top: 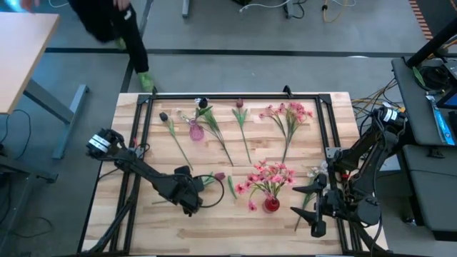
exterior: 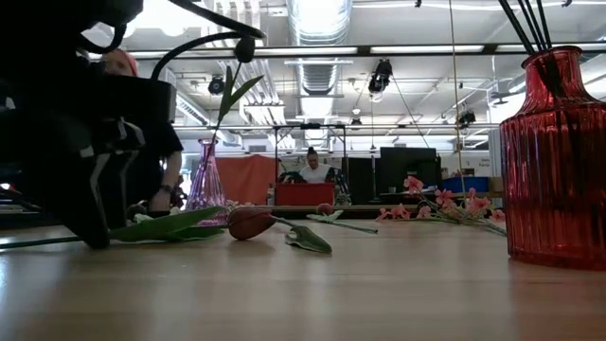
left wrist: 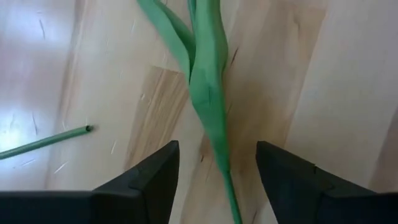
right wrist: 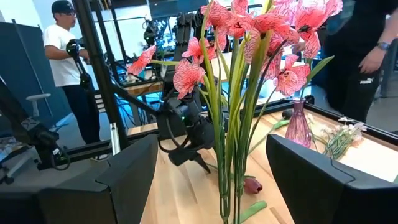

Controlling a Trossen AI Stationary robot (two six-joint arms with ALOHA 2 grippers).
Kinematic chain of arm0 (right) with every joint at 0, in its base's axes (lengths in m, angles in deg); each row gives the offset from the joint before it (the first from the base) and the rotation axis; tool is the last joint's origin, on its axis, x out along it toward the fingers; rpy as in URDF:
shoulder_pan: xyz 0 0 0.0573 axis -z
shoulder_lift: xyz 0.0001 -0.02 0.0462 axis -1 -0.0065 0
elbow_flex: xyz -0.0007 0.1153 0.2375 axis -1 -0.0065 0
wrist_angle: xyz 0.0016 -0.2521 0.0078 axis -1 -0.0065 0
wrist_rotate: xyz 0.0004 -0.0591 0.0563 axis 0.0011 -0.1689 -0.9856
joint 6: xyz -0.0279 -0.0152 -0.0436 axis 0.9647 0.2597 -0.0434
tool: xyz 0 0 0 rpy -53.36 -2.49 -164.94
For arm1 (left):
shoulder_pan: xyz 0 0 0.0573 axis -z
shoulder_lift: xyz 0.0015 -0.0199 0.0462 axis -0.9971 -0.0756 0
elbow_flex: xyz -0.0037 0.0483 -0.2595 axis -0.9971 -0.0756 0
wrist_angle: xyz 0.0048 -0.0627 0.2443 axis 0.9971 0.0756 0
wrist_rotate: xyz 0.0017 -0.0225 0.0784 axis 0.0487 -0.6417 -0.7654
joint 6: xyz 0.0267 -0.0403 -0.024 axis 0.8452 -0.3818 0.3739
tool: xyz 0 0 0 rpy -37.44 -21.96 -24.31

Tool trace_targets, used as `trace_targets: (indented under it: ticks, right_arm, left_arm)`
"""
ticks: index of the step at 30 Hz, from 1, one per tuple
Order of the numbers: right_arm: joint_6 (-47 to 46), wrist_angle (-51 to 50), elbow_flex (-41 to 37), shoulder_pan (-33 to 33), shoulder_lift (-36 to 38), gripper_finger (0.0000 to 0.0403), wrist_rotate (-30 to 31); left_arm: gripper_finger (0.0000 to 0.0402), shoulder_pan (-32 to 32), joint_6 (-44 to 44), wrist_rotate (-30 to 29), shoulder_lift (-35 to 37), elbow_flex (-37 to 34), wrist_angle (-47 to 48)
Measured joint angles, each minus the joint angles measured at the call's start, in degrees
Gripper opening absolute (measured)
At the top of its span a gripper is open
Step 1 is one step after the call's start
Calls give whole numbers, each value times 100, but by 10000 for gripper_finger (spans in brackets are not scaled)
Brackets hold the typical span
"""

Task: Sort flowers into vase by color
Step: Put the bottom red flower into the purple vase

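Note:
A maroon tulip (top: 219,175) lies on the table with its bud (exterior: 248,223) toward the red vase. My left gripper (left wrist: 217,180) is open, pointing down, with one finger on each side of the tulip's green stem and leaf (left wrist: 210,106), touching neither. The red vase (top: 271,205) holds pink flowers (right wrist: 249,37). My right gripper (right wrist: 211,180) is open and waits right of it, level. A purple vase (top: 196,130) stands farther back. Other maroon tulips (top: 241,121) and a pink spray (top: 289,118) lie along the far side.
A loose green leaf (top: 231,187) lies between the tulip and the red vase. A whitish spray (top: 315,171) lies near the right arm. A black metal frame (top: 235,96) borders the table. A person (top: 118,28) stands beyond the far left corner.

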Motion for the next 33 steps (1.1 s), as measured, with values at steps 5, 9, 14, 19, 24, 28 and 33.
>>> trace_targets:
  ticks: [5,9,14,19,24,28,33]
  right_arm:
    - [-9,-20,0,0,0,290,-1]
    - [-7,-20,0,0,0,290,1]
    - [-4,-17,0,0,0,290,1]
    - [-4,-17,0,0,0,290,1]
    - [-15,-17,0,0,0,290,1]
    - [-17,-17,0,0,0,290,1]
    - [-19,-17,0,2,0,290,3]
  left_arm:
    - [170,-65,18,55,17,-86,-111]
    - [132,-73,85,71,9,-92,-173]
    - [61,-86,77,66,-2,-98,-217]
    - [7,-95,-53,14,-7,-105,-231]
    - [4,-97,-86,6,-1,-65,-190]
    - [2,-91,82,-106,179,116,-131]
    - [1,55,1256,-529,997,336,-571]
